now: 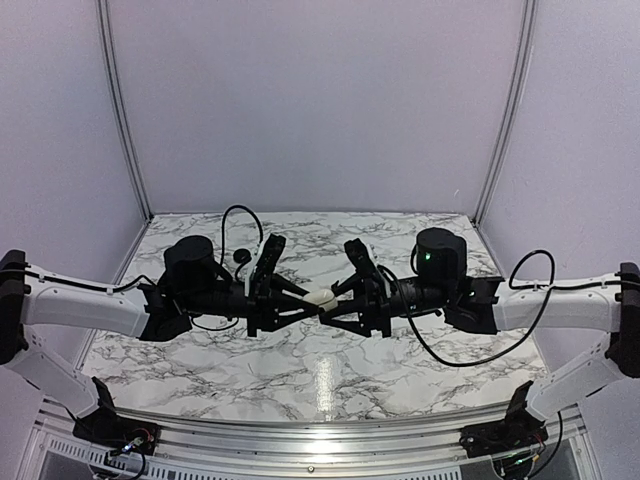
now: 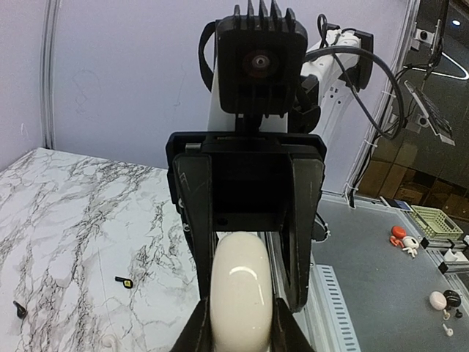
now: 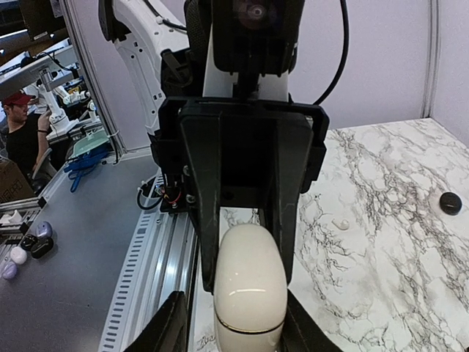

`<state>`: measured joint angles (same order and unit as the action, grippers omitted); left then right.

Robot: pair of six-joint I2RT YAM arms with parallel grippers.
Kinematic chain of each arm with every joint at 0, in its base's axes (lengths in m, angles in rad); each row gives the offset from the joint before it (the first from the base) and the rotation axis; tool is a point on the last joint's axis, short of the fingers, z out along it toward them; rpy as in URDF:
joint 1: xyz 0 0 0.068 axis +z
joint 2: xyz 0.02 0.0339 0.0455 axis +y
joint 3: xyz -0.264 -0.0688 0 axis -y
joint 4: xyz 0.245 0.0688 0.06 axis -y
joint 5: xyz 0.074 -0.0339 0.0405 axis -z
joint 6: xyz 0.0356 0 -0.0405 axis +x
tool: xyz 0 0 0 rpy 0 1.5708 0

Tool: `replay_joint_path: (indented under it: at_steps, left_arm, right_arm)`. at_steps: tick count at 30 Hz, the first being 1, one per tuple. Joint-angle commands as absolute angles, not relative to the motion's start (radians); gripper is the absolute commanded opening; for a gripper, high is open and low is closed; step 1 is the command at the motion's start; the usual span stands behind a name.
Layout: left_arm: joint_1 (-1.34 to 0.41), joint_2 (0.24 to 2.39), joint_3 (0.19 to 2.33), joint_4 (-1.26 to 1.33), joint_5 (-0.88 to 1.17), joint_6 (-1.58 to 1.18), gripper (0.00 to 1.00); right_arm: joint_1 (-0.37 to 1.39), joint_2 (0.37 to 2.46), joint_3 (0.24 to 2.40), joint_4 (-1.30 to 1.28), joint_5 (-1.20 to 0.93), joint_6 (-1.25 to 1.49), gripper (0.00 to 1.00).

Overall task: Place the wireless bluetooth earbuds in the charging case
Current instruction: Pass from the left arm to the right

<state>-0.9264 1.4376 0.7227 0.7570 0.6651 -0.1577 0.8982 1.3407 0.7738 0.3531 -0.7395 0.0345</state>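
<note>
The charging case (image 1: 320,297), a glossy cream oval, hangs above the table's middle between my two grippers. My left gripper (image 2: 242,330) is shut on the case (image 2: 242,301), with both fingers pressing its sides. My right gripper (image 3: 234,326) stands around the other end of the case (image 3: 250,286). Its jaws are slightly open, with a gap at the left finger (image 3: 172,323). A thin gold seam runs round the case, and the lid looks closed. Two tiny black earbuds lie on the marble: a hook-shaped one (image 2: 20,309) and one with a yellow spot (image 2: 123,281).
A black round object (image 3: 449,202) and a small white piece (image 3: 341,223) lie on the marble table (image 1: 300,370). An aluminium rail (image 1: 320,440) runs along the near edge. White walls close in the back and sides.
</note>
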Motion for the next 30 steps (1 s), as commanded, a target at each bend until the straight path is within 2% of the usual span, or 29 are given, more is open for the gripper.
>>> replay_joint_path:
  at_steps: [1, 6, 12, 17, 24, 30]
  left_arm:
    - [-0.922, 1.407, 0.732, 0.824, 0.654, -0.169, 0.00]
    - [-0.922, 1.406, 0.727, 0.832, 0.658, -0.177, 0.00]
    - [-0.922, 1.393, 0.722, 0.837, 0.658, -0.182, 0.00]
    - [-0.921, 1.395, 0.721, 0.838, 0.659, -0.185, 0.00]
    - [-0.922, 1.405, 0.721, 0.841, 0.661, -0.189, 0.00]
    - [-0.922, 1.410, 0.725, 0.841, 0.663, -0.191, 0.00]
  right_arm:
    - [0.897, 1.325, 0.767, 0.408, -0.763, 0.061, 0.41]
    - [0.896, 1.328, 0.764, 0.422, -0.768, 0.071, 0.38]
    - [0.893, 1.339, 0.746, 0.463, -0.766, 0.092, 0.43]
    - [0.892, 1.340, 0.749, 0.461, -0.764, 0.094, 0.37]
    - [0.893, 1.333, 0.759, 0.464, -0.765, 0.091, 0.40]
    - [0.891, 1.339, 0.769, 0.469, -0.769, 0.092, 0.35]
